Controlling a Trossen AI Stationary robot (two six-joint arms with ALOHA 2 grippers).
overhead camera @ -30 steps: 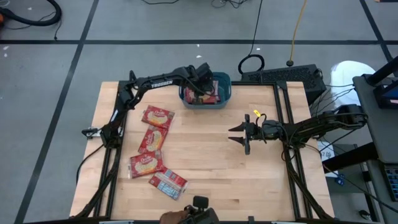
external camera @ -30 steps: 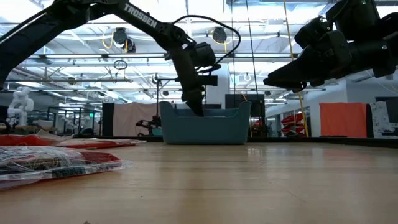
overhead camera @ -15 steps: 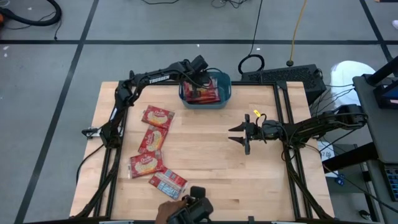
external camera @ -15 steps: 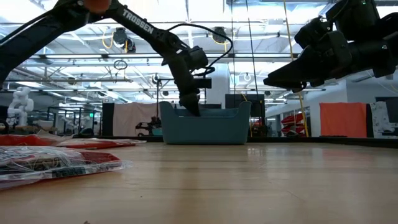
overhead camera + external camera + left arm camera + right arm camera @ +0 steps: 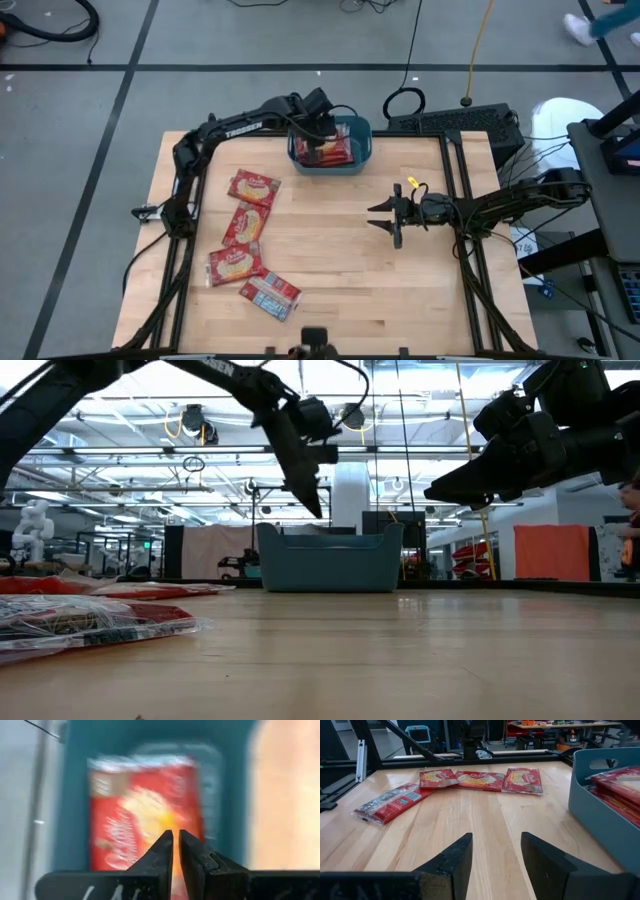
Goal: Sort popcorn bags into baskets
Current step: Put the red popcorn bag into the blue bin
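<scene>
Wooden worktop (image 5: 340, 270): four flat, probably light, crinkly popcorn bags (image 5: 244, 226) lie loose; pinch one edge. Left fingers (image 5: 175, 851) pressed together above tub (image 5: 361, 156); right fingers (image 5: 465, 855) spread, empty.

"TROSSEN" in white on left arm (image 5: 243, 128); packet labels unreadable

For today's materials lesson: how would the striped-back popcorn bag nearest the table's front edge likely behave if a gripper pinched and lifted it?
The striped-back popcorn bag lies flat and thin, so it probably sags when lifted. Its glossy wrapper may slip. Being flat, it shouldn't roll.
</scene>
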